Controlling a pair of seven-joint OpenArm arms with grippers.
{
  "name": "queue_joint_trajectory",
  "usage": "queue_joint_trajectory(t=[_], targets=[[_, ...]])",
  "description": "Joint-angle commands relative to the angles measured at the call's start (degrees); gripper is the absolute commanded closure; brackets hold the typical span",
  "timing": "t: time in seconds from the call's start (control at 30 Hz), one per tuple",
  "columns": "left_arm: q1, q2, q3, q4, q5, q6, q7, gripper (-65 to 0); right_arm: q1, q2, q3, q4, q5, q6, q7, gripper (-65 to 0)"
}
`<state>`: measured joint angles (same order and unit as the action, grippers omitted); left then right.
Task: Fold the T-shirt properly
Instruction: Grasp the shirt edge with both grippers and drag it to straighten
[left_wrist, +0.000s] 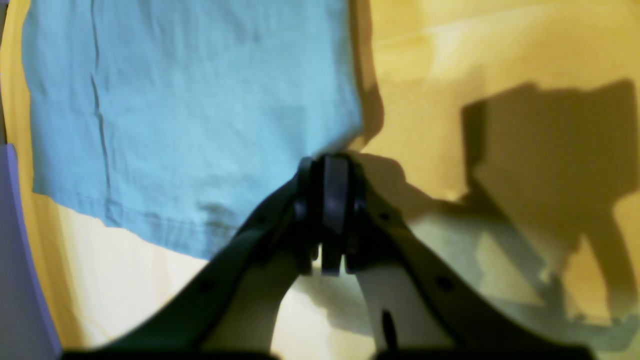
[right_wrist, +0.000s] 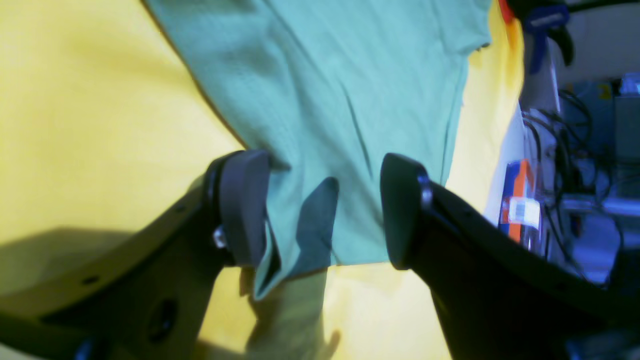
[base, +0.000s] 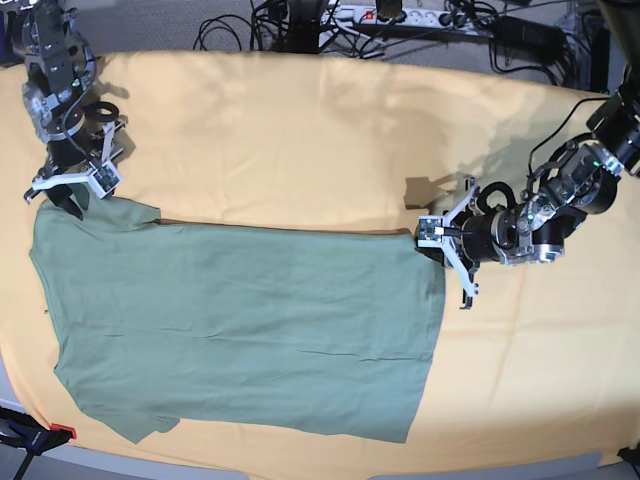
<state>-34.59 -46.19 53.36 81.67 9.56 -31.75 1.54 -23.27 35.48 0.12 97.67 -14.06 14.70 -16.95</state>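
Item: T-shirt (base: 240, 330), sage green, spread flat on the yellow-clothed bench (base: 300, 130), in its near half and toward the base view's left end.
Long axis: runs along the bench's length; sleeves and shoulders toward the left end, hem toward the right end.
Left tool (left_wrist: 330, 165): at the hem's far corner, jaws closed together on the cloth edge there; the T-shirt lies ahead and to one side of it in the left wrist view.
Right tool (right_wrist: 320, 200): at the far shoulder and sleeve corner, near the bench's far left corner; jaws wide apart, straddling a sleeve edge without pinching it.
Governing relation: both tools sit on the garment's far long edge, one at each end; a fold likely carries that edge toward the bench's near edge.
Nearer arm: each is nearest its own end; neither reaches the middle.
Hidden: neck tag not made out; how much cloth the left tool has pinched is covered by its jaws; near sleeve partly bunched at the bench's near left corner.
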Motion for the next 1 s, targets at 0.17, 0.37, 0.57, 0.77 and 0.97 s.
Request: queue_joint_trajectory(t=[0.17, 0.37, 0.57, 0.77, 0.97], targets=[[-1.5, -1.4, -0.4, 0.5, -1.7, 0.2, 0.2, 0.0, 0.0, 3.8, 0.4, -1.4, 0.5, -1.2, -2.1, 0.0], [-2.5, -2.3, -0.4, 2.5, -5.6, -0.4, 0.2, 0.0, 0.0, 5.7, 0.4, 1.1, 0.4, -6.4, -2.7, 0.0], [-4.2, -6.8, -0.4, 6.0, -11.3, -6.8, 0.1, 0.0, -3.4, 5.7, 0.4, 7.8, 2.1, 0.4, -10.9, 0.0], [-4.1, -11.4, -0.4, 10.9, -16.6, -8.3, 0.2, 0.0, -9.9, 5.8, 1.0, 17.6, 4.2, 3.2, -17.0, 0.0], [-0.8, -18.2, -0.4, 17.6, -19.9, -8.3, 0.2, 0.0, -19.8, 5.8, 5.6, 25.5, 4.3, 3.3, -19.4, 0.0]])
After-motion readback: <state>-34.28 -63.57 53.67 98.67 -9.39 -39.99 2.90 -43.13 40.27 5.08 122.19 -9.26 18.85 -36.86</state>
